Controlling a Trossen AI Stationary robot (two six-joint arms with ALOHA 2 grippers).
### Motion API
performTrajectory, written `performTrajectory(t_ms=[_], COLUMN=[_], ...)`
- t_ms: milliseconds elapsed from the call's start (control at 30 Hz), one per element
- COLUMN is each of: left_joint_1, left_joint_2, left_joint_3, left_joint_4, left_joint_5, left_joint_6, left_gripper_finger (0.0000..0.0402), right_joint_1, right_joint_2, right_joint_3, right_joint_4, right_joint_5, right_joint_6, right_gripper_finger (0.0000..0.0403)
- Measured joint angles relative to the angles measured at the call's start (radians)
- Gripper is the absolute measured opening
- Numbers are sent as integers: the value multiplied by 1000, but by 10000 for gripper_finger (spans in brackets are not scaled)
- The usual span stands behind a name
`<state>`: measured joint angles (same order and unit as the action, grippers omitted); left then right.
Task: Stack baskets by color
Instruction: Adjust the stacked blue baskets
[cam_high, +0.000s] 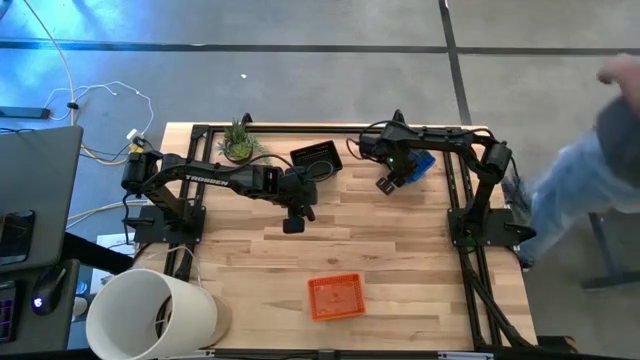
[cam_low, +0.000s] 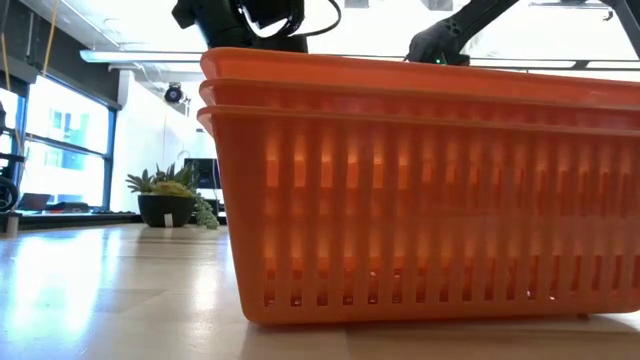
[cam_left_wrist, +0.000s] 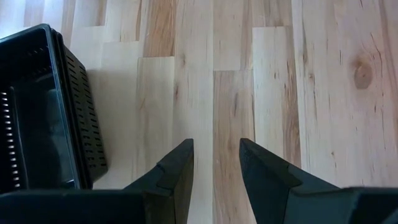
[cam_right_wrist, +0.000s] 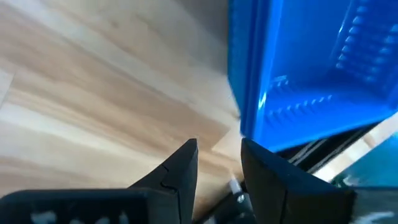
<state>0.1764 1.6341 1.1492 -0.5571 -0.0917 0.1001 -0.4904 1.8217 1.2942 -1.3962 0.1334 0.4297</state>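
A stack of orange baskets (cam_high: 334, 296) stands on its bottom near the table's front edge; the low view shows three nested rims (cam_low: 420, 90). A black basket (cam_high: 317, 158) sits on the table at the far middle, and its wall (cam_left_wrist: 81, 112) shows beside my left gripper. A blue basket (cam_high: 422, 164) lies at the far right. My left gripper (cam_left_wrist: 216, 162) hangs open over bare wood, in front of the black basket. My right gripper (cam_right_wrist: 219, 162) points down, open, with nothing between its fingers. The blue basket's corner (cam_right_wrist: 249, 118) is just beyond its fingertips.
A small green potted plant (cam_high: 238, 143) stands at the far left of the table. A big white bucket (cam_high: 150, 315) lies at the front left corner. A person (cam_high: 600, 150) moves past beyond the table's right edge. Bare wood lies between the orange stack and the arms.
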Motion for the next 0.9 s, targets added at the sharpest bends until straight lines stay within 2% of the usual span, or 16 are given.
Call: performTrajectory(t_ms=[200,367,900], left_joint_1=[0,0,0], left_joint_2=[0,0,0], left_joint_3=[0,0,-10], left_joint_4=[0,-10,-23], left_joint_5=[0,0,0], left_joint_6=[0,0,0], left_gripper_finger=[115,115,115], right_joint_1=[7,56,298], right_joint_2=[0,0,-1], right_joint_3=[0,0,0], right_joint_4=[-35,-60,-85], right_joint_5=[-102,-163,-107], right_joint_6=[-7,-20,-147], right_gripper_finger=[110,110,110])
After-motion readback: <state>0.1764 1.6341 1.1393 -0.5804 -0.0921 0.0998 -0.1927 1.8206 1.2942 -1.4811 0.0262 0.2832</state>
